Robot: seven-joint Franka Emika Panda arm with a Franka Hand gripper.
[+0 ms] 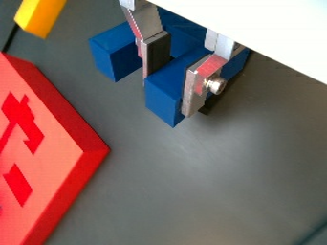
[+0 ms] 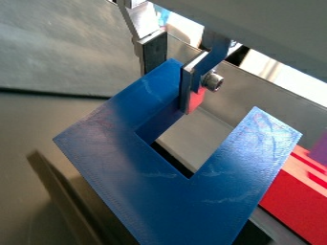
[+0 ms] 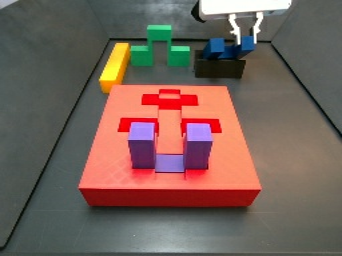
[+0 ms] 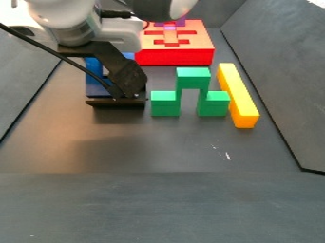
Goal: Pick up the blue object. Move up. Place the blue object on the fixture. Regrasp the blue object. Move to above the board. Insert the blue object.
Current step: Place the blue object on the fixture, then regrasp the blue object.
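The blue object [image 3: 218, 47] is a navy U-shaped block resting on the black fixture [image 3: 221, 68] at the back right of the floor; both also show in a side view, the blue object [image 4: 94, 84] above the fixture [image 4: 117, 102]. My gripper [image 1: 177, 84] straddles one prong of the blue object [image 1: 163, 105]. One finger sits in the square gap and the other is against the prong's outer face. The jaws look shut on that prong, as a wrist view [image 2: 173, 88] also shows. The red board [image 3: 114, 165] lies in the middle, in front of the fixture.
A purple U-shaped block [image 3: 142, 140] sits in the board's recess. A green block [image 3: 163, 47] and a yellow bar [image 3: 115, 65] lie at the back beside the fixture. Dark walls border the floor. The board's corner [image 1: 38, 153] is close to the gripper.
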